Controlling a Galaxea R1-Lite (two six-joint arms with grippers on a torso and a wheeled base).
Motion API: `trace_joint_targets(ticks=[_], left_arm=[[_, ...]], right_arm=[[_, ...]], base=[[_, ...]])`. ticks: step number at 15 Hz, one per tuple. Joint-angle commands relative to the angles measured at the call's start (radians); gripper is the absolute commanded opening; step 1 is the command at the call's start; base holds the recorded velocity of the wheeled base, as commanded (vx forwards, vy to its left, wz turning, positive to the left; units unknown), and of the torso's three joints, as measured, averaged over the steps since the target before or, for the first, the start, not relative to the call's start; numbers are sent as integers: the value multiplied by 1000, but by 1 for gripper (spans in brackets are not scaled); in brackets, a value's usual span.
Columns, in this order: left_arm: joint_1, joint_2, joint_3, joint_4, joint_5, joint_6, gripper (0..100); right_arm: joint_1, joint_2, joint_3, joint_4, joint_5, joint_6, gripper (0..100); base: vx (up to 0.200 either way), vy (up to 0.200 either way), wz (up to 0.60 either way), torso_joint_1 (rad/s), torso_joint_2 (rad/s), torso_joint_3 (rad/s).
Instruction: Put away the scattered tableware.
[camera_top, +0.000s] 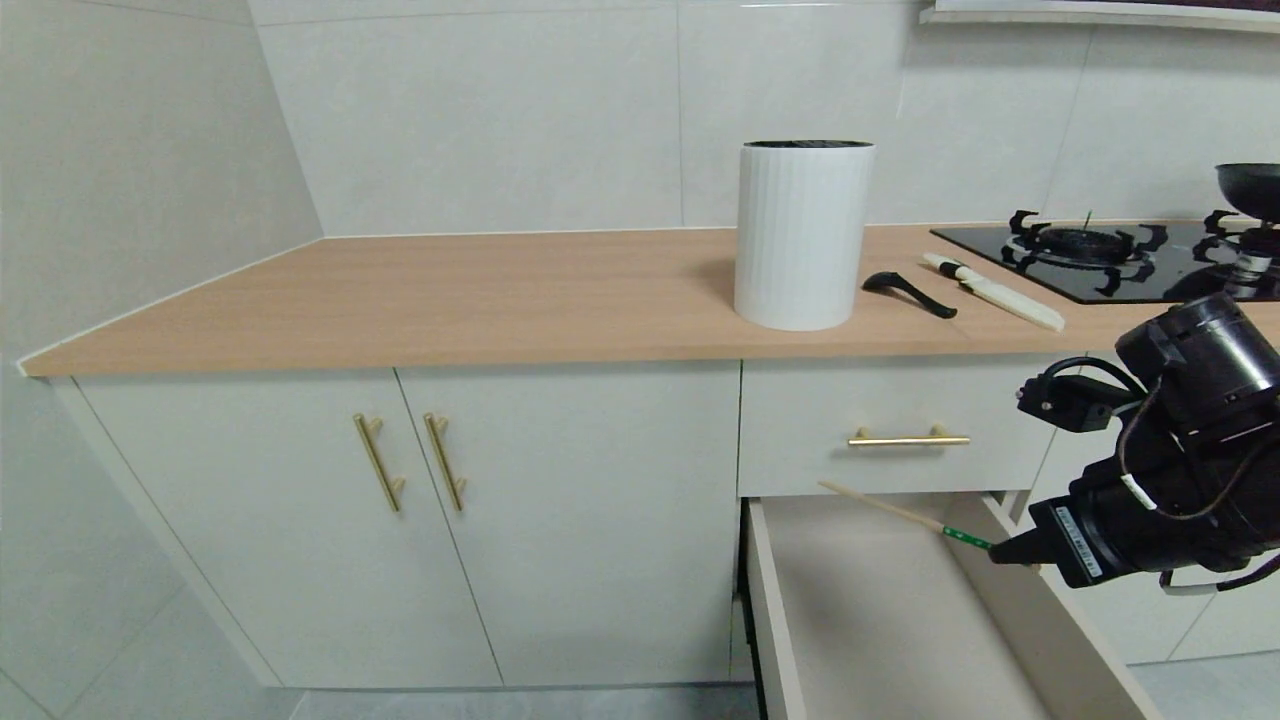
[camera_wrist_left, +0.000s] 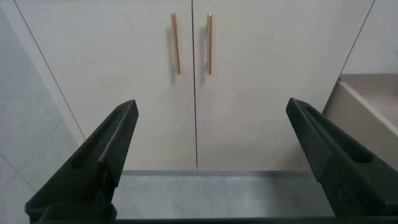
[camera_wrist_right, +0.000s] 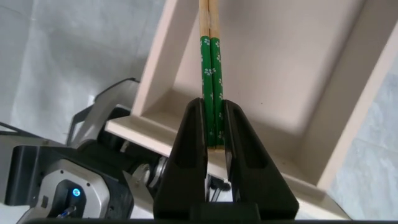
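Observation:
My right gripper (camera_top: 1000, 549) (camera_wrist_right: 212, 124) is shut on a pair of wooden chopsticks (camera_top: 885, 507) (camera_wrist_right: 209, 56) with green patterned ends. It holds them over the right side of the open lower drawer (camera_top: 880, 640) (camera_wrist_right: 298, 68), tips pointing toward the drawer's back. On the counter lie a black-handled utensil (camera_top: 908, 293) and a cream-coloured knife (camera_top: 995, 292) beside a white ribbed holder (camera_top: 802, 234). My left gripper (camera_wrist_left: 211, 162) is open and low, facing the double cabinet doors (camera_wrist_left: 193, 81) with nothing between its fingers.
A black gas hob (camera_top: 1120, 255) with a dark pan (camera_top: 1250, 185) sits at the counter's right end. The upper drawer (camera_top: 895, 425) with a brass handle is closed. The wooden countertop (camera_top: 450, 300) stretches left to the wall. Double doors (camera_top: 400, 520) carry two brass handles.

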Motion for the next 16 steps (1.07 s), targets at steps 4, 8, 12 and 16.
trace_joint_targets(ticks=[4, 8, 12, 16], left_arm=[[1, 0, 0, 0, 1, 0, 100], [-1, 0, 0, 0, 1, 0, 100], [1, 0, 0, 0, 1, 0, 100], [1, 0, 0, 0, 1, 0, 100]], right_arm=[[8, 28, 1, 0, -3, 0, 0], [10, 49, -1, 0, -12, 0, 0], [10, 118, 1, -43, -17, 2, 0], [22, 345, 19, -192, -129, 28, 0]], base=[[0, 0, 0, -129, 458, 317], [0, 0, 0, -50, 240, 171], [0, 0, 0, -5, 14, 14], [0, 0, 0, 0, 0, 0]])
